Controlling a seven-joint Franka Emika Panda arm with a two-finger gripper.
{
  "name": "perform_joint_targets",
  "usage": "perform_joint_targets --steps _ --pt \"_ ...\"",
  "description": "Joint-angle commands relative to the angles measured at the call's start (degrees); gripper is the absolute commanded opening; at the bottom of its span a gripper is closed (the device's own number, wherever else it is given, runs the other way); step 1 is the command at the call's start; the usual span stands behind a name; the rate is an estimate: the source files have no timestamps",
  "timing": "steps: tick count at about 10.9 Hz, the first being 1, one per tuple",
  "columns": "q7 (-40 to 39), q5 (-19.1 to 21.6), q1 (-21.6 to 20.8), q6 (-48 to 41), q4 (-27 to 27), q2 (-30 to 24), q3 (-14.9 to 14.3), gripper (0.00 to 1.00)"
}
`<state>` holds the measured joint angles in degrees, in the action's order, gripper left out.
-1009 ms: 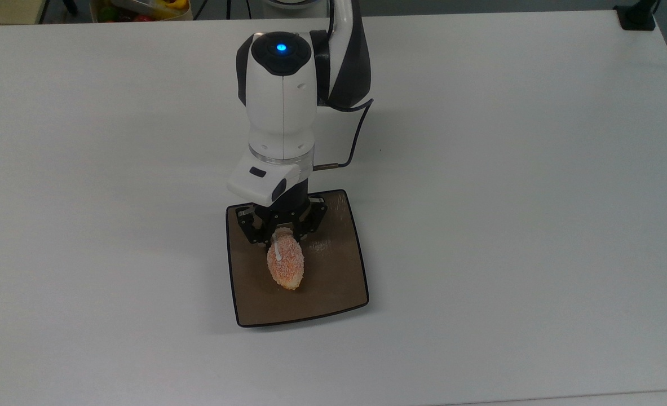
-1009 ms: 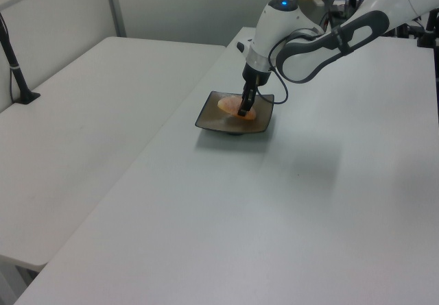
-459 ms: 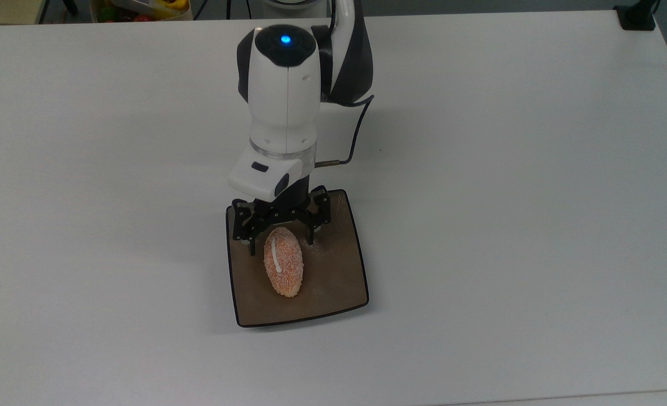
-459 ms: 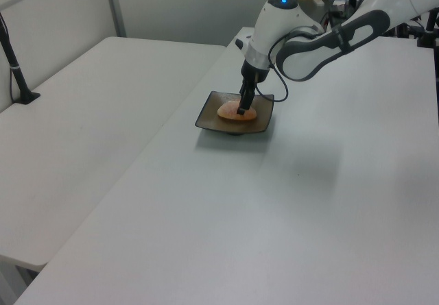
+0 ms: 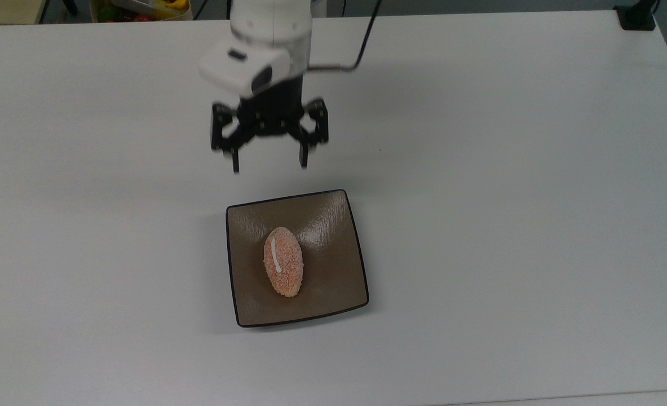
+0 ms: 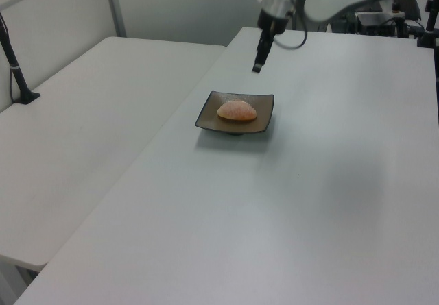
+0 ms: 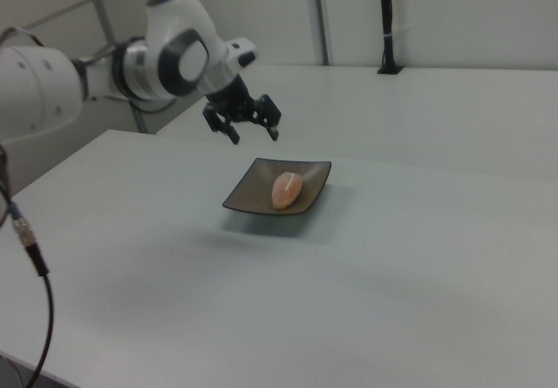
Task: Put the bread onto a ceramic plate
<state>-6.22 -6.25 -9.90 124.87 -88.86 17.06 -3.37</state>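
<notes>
Top view: my gripper (image 5: 269, 163), which was straddling the bread (image 5: 283, 269) half a second ago, is now hanging spread wide and empty above the worktop (image 5: 508, 197), clear of the ceramic plate (image 5: 333, 225). The bread is lying released on the plate, so I am judging placement complete. Its long axis is running from the top view's upper left to lower right, white stripe uppermost.

Left view: the bread (image 6: 237, 110) is lying lengthwise across the plate (image 6: 206, 116); my gripper (image 6: 257, 67) is hovering well above.

Right view: my gripper (image 7: 251, 135) is hanging open behind the plate (image 7: 248, 194); the bread (image 7: 286, 190) is resting near centre.

top view looks down; side views face ceramic plate (image 5: 333, 282) obliquely.
</notes>
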Motion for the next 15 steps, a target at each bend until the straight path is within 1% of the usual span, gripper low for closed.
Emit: perform_joint_targets --steps 1,2,3,5,6,8,11,12,13,14,15 --pt "3.05 0.89 0.14 -14.00 -4.13 -11.84 -0.23 1.00" --pt "4.80 1.76 0.32 -17.70 -4.13 -14.13 -0.41 1.00" --pt "6.99 2.29 0.23 -21.39 -3.87 -15.98 -1.19 1.00" --pt "10.78 2.38 0.23 -28.78 -2.99 -18.28 -1.64 1.00" --pt "12.10 2.65 0.41 -30.72 -3.07 -19.24 -1.55 1.00" --pt "12.99 5.27 1.11 -34.33 -3.34 -20.13 -1.20 1.00" --pt "12.64 7.83 3.21 -33.65 -4.39 -20.66 -0.59 1.00" --pt "10.46 8.70 3.57 -33.29 -4.48 -20.66 -0.50 1.00" --pt "5.66 9.41 4.88 -31.11 -4.83 -20.66 -0.50 1.00" --pt "2.21 9.94 5.24 -29.00 -5.27 -20.66 -0.50 1.00" --pt "0.09 9.94 5.50 -27.85 -5.88 -20.49 -0.50 1.00"
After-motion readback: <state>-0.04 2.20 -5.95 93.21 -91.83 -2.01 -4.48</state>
